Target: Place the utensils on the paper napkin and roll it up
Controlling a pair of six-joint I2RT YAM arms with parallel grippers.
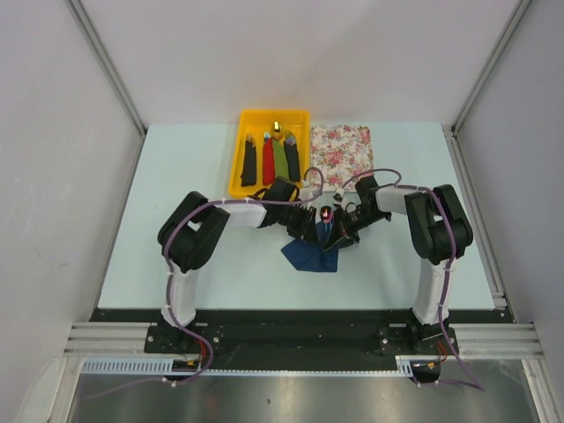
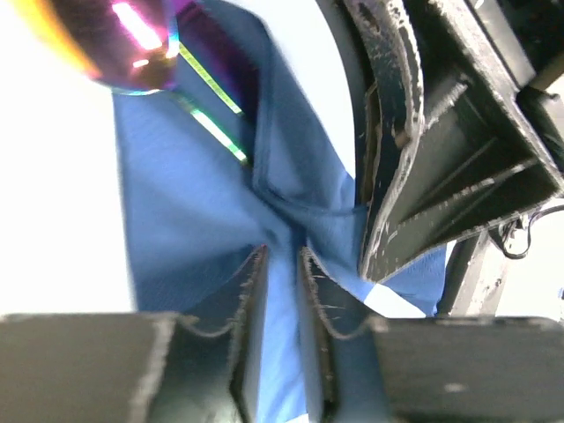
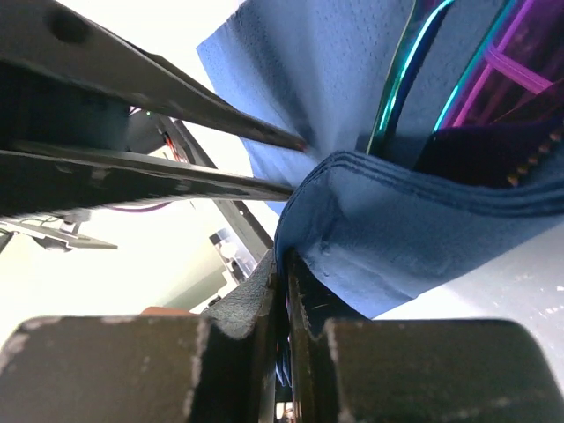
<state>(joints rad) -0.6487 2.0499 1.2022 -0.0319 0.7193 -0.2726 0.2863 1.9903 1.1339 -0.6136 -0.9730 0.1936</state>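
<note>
I see my right gripper [image 3: 283,269] with its jaws pressed together on the folded edge of the paper napkin [image 3: 370,220]. My left gripper [image 2: 280,273] stands slightly parted, a strip of napkin showing in the narrow gap. The napkin lies bunched up mid-table [image 1: 176,194] between the two grippers, and the utensils [image 3: 401,84] sit inside its fold, the spoon's bowl [image 1: 326,214] poking out on the far side.

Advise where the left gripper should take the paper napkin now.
Probably the raised fold of the paper napkin just ahead of the left gripper, approached from the left arm's side, clear of the spoon. The layers bunch upward there, and the right gripper pinches that same fold.
</note>
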